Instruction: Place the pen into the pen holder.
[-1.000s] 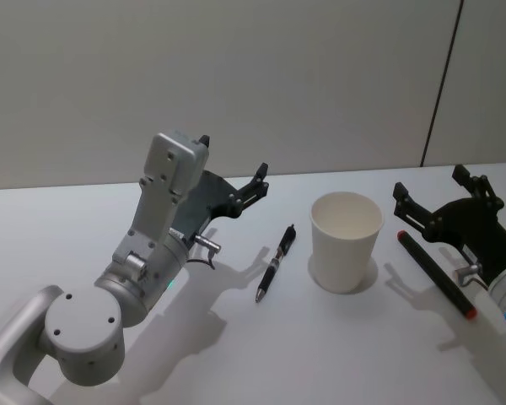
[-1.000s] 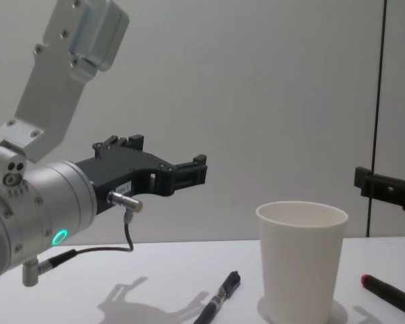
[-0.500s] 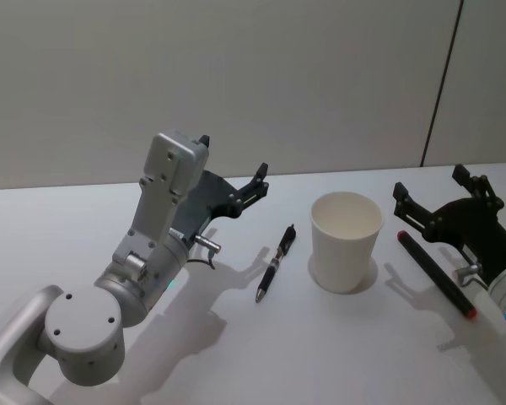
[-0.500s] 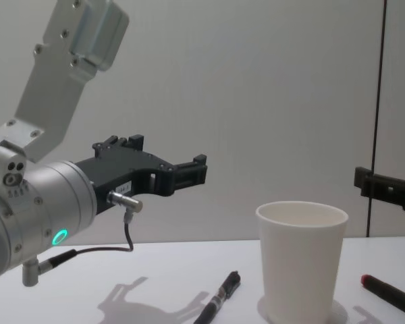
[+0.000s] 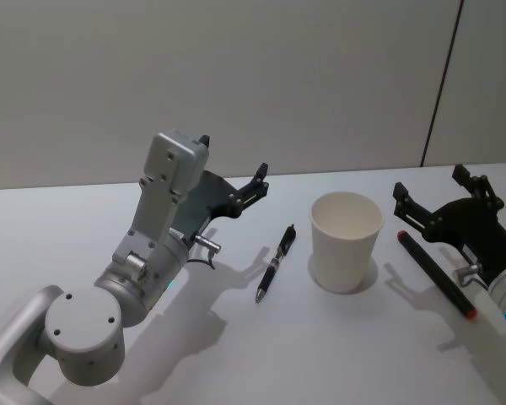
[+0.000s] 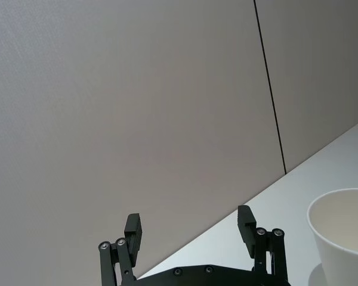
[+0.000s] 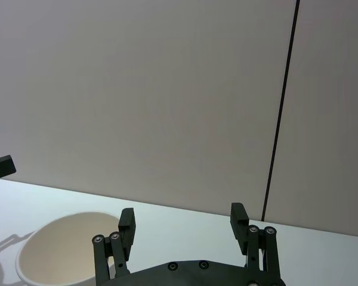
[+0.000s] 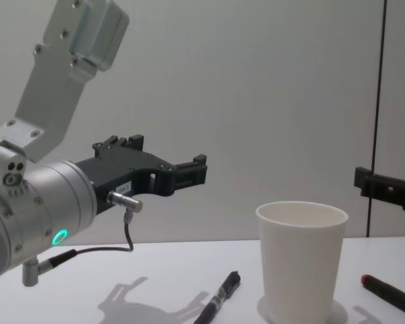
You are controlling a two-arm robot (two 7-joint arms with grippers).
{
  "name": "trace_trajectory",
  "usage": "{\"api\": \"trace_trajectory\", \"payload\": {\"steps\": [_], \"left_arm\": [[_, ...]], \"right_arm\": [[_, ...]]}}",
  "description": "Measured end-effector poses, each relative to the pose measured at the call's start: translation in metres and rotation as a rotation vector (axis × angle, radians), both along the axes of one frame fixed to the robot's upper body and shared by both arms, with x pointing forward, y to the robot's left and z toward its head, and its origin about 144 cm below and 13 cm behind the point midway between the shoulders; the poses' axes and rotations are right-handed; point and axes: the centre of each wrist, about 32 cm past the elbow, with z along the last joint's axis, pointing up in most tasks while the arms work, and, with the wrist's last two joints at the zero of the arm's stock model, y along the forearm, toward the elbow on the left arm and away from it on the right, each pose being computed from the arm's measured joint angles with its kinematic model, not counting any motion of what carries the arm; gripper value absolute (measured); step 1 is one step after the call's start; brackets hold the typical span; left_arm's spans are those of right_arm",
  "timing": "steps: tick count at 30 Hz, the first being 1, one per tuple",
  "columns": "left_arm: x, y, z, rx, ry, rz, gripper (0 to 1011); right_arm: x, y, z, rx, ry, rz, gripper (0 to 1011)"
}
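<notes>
The left gripper (image 5: 233,160), wide and empty, hovers left of the pen holder (image 5: 344,245). The right gripper (image 5: 431,181), likewise spread, hovers on its right. The pen (image 5: 275,263) lies near the holder's left. The holder looks empty and light, so a slanted drop could tip it.

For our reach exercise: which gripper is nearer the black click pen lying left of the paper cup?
Left. The left gripper hovers just behind and left of the click pen; the right gripper sits across the paper cup, by the red-tipped marker.
</notes>
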Motion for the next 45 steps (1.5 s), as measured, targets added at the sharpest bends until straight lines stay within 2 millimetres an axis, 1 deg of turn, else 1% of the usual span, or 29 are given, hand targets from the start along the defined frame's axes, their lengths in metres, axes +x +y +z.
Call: {"api": "trace_trajectory", "payload": {"steps": [45], "left_arm": [[0.0, 0.0, 0.0, 0.0, 0.0, 0.0, 1001]], "right_arm": [[0.0, 0.0, 0.0, 0.0, 0.0, 0.0, 1001]]}}
